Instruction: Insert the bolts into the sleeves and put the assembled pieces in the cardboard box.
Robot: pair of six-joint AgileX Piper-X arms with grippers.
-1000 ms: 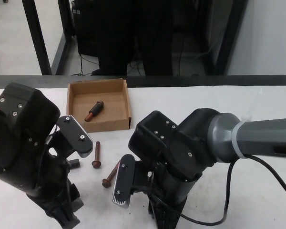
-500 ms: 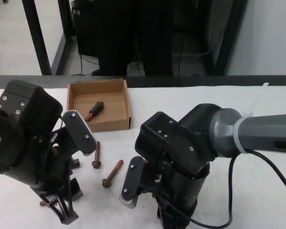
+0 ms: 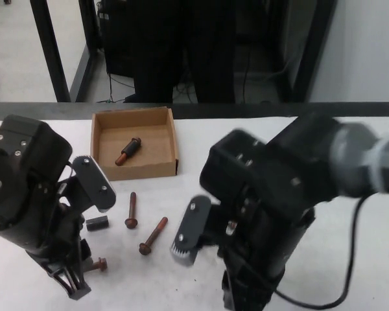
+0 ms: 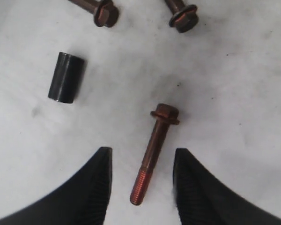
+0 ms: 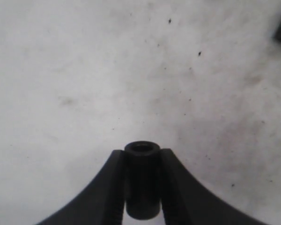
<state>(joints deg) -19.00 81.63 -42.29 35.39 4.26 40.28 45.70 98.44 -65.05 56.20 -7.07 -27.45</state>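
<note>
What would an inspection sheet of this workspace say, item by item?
Surface: white bench, small dark specks.
Job's things: cardboard box holds one assembled piece; in front of it lie a loose sleeve, a first bolt and a second bolt.
Clutter: nothing seen.
Hands: left hand open over a third bolt; right hand shut on a held sleeve.
Cables: black cable hangs from the right arm.
Surroundings: black frame posts and dark equipment beyond the bench.
</note>
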